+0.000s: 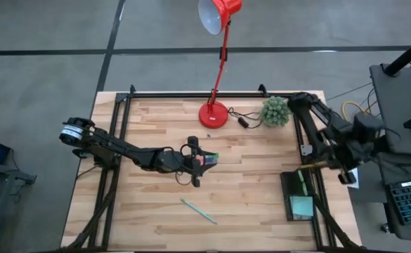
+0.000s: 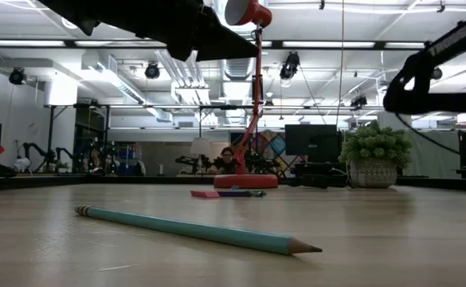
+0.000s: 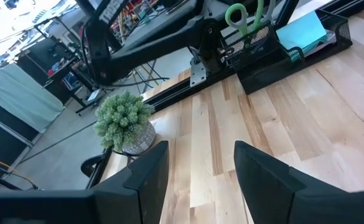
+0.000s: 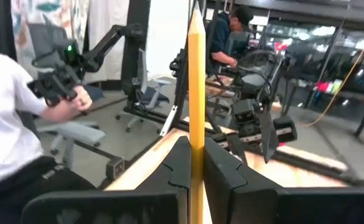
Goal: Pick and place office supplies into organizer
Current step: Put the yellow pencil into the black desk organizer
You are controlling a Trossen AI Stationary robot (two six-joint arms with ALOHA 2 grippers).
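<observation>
My right gripper [image 4: 196, 155] is shut on the thin yellow pencil [image 4: 196, 81]. In the high view it [image 1: 324, 164] is at the table's right edge, just beyond the far end of the dark organizer [image 1: 290, 190]. The organizer holds the green-handled scissors [image 3: 238, 15] and the light-teal sticky-note pad [image 1: 302, 206]. My left gripper [image 3: 200, 162] is open and empty, raised over mid-table [image 1: 198, 161] beside the small pink and green pieces [image 1: 209, 160]. The teal pencil [image 1: 199, 211] lies flat on the table near the front. My right gripper pinches the yellow pencil's shaft [image 4: 196, 140] between its two fingers. The pencil runs along the fingers and sticks out forward past their tips. It is lifted clear of the table.
A red desk lamp [image 1: 214, 112] and a green ball plant [image 1: 276, 111] stand at the table's far edge, with a cable between them. Black frame rails [image 1: 114, 140] run along the left, right and far sides. People sit in the room beyond the table.
</observation>
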